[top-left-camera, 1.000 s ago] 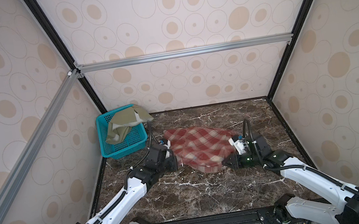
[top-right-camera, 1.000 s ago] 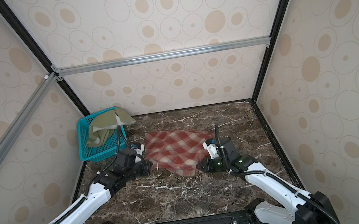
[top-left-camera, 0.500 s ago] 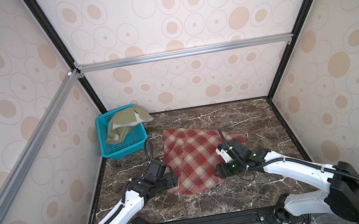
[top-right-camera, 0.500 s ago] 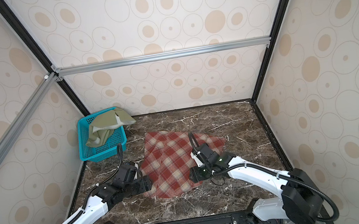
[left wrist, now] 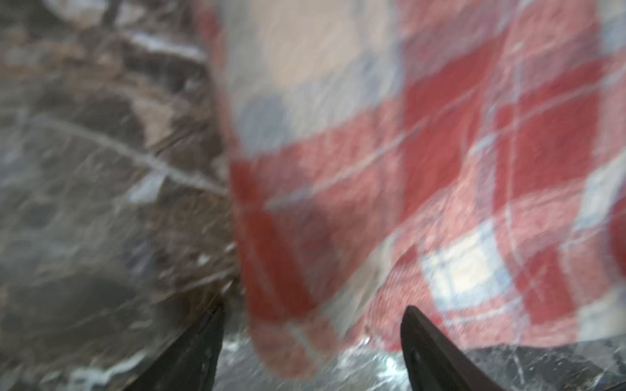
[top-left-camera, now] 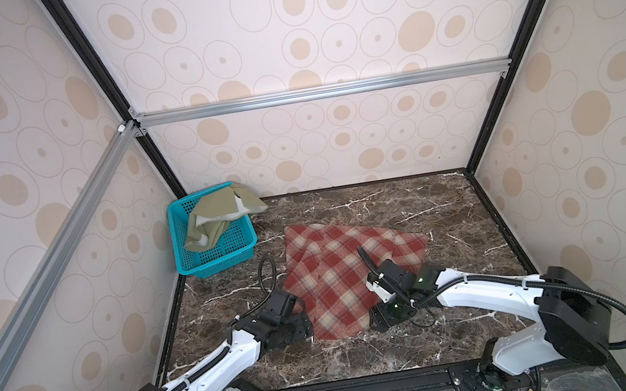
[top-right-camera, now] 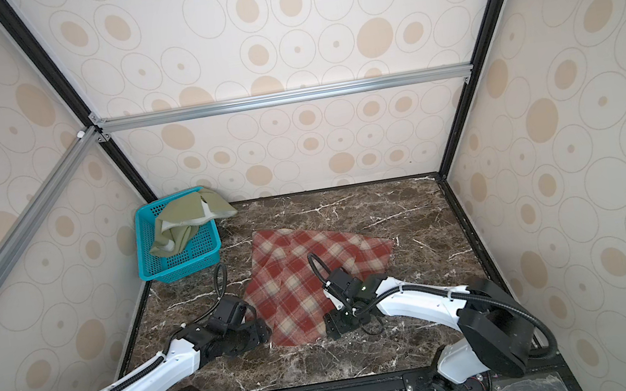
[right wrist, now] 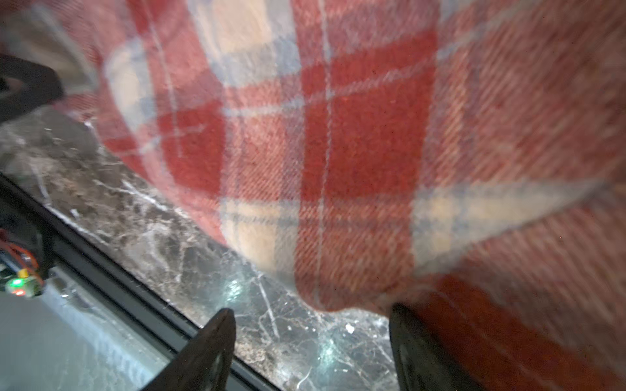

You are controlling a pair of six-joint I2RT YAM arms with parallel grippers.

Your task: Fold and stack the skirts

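both top views – plaid skirt [top-left-camera: 340, 276] spread on marble table [top-left-camera: 368, 352]; olive skirt [top-left-camera: 217, 215] slumped over teal basket [top-left-camera: 224, 258], far left corner. my left claw [top-left-camera: 307, 330] at plaid's near left edge, my right claw [top-left-camera: 378, 319] at near right edge.
left wrist – blurred; my fingers [left wrist: 206, 342] spread, gripping nothing, plaid corner between tips.
right wrist – fingers [right wrist: 210, 345] spread, empty, hem at tips.

top pair: high at 6 o'clock, facing 12 o'clock and down, far; both cover the whole marble tabletop [top-left-camera: 347, 208].
left wrist: close-up, plaid skirt [left wrist: 406, 169] edge at 7 o'clock.
right wrist: close-up, plaid skirt corner at 5 o'clock.
overlap: all four show plaid skirt.
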